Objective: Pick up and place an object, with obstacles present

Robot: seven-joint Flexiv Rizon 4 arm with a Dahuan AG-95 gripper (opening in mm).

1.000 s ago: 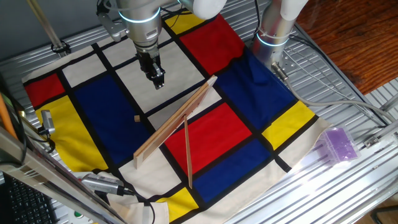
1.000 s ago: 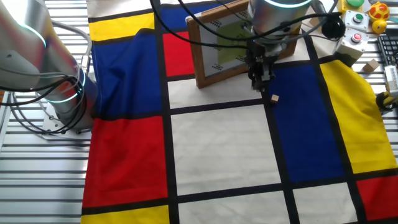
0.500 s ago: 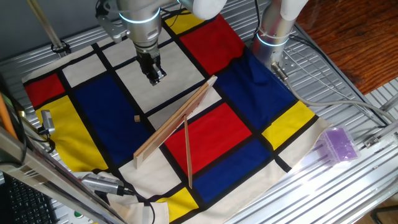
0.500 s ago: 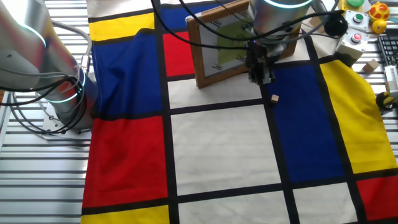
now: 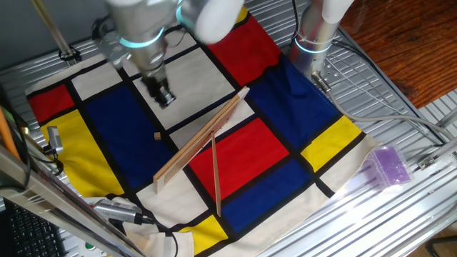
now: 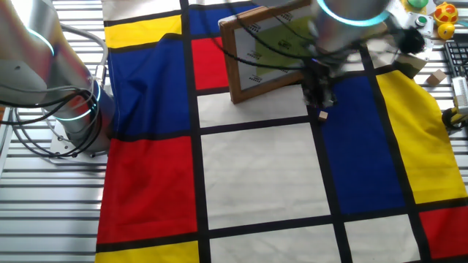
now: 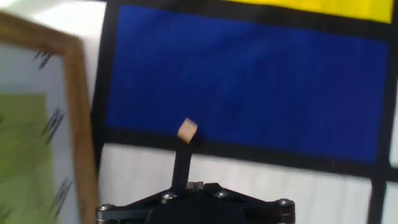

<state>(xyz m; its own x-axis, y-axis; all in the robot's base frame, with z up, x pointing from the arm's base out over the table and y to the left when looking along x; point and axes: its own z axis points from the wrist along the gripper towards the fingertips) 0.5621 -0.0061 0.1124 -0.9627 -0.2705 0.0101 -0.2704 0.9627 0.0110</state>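
Note:
The tiny tan wooden cube lies on the cloth at the edge of a blue field, free of the gripper; it also shows in the other fixed view and in the hand view. The gripper hangs above the cloth just behind the cube, its fingers together and holding nothing. In the hand view the gripper ends just short of the cube. The wooden picture frame stands on edge to the right of the cube, and the narrow strip leans off it toward the front.
The frame's face stands close to the gripper. A second arm's base stands at the back right. A purple translucent box lies on the metal rails at the right. Buttons and small items sit beyond the cloth.
The gripper has swung sideways across the white field toward the blue field, ending closer to the cube. The cube, frame and strip have not moved.

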